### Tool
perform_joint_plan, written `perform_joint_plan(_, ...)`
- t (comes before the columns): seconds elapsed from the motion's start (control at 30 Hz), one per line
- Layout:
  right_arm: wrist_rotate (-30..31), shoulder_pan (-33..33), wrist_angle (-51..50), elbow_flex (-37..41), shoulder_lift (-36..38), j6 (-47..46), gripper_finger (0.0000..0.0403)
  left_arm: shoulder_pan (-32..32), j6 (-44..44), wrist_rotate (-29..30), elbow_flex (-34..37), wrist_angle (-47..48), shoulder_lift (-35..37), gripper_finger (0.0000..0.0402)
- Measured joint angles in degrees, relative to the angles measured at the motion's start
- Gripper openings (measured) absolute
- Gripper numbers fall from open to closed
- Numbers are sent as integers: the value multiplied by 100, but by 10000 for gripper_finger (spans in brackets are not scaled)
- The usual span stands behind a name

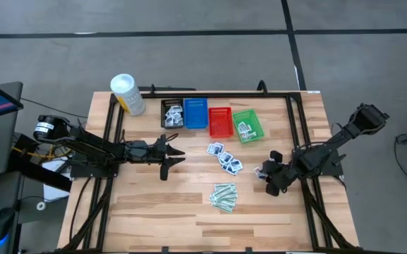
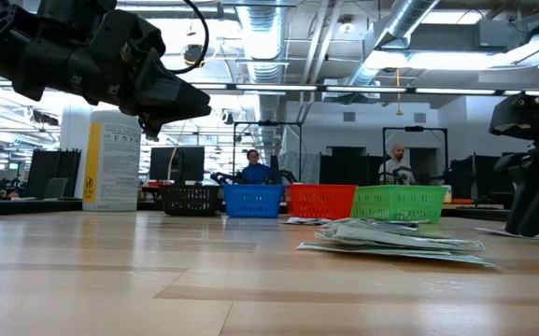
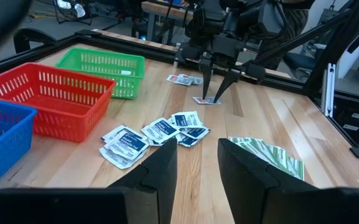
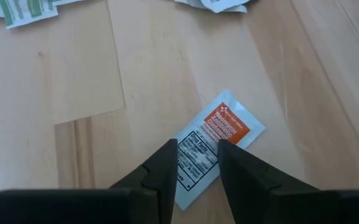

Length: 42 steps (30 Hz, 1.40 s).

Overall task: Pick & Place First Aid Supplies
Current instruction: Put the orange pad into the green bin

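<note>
From above, the left gripper (image 1: 177, 156) hovers at centre-left of the tabletop (image 1: 154, 204), fingers apart and empty. The right gripper (image 1: 262, 171) sits at centre-right, over a small packet. Blue-print packets (image 1: 224, 158) lie mid-frame, green strips (image 1: 224, 197) below them, and four baskets (image 1: 210, 118) line the upper middle.

At table height, the strips (image 2: 395, 242) lie right of centre before the green basket (image 2: 398, 203).

The left wrist view shows the right gripper (image 3: 216, 96) upper centre, tips parted on a packet (image 3: 205, 100).

In the right wrist view, slightly parted fingers (image 4: 163, 171) rest over an orange-and-white packet (image 4: 224, 124) lying flat, ungrasped.
</note>
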<state>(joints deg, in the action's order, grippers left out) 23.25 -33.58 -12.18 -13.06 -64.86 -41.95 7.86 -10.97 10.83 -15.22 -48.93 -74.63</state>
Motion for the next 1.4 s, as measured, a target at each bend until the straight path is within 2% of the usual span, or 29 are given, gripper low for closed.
perform_joint_plan(0.17,-43,2,-40,6,-2,-16,93,0,1,0,0,1,0,116)
perform_joint_plan(0.47,-49,2,-88,15,-7,-238,32,1,1,0,0,0,0,116)
perform_joint_plan(0.67,-358,2,-64,11,-4,-463,3,0,1,0,0,1,0,116)
perform_joint_plan(0.93,-730,2,-42,4,0,-482,1,0,-1,0,0,0,0,116)
perform_joint_plan(1.13,-794,-4,-160,-157,16,-399,1,2,-1,0,0,0,0,116)
perform_joint_plan(1.4,-614,128,-698,-591,31,-330,35,1,-1,0,0,0,0,116)
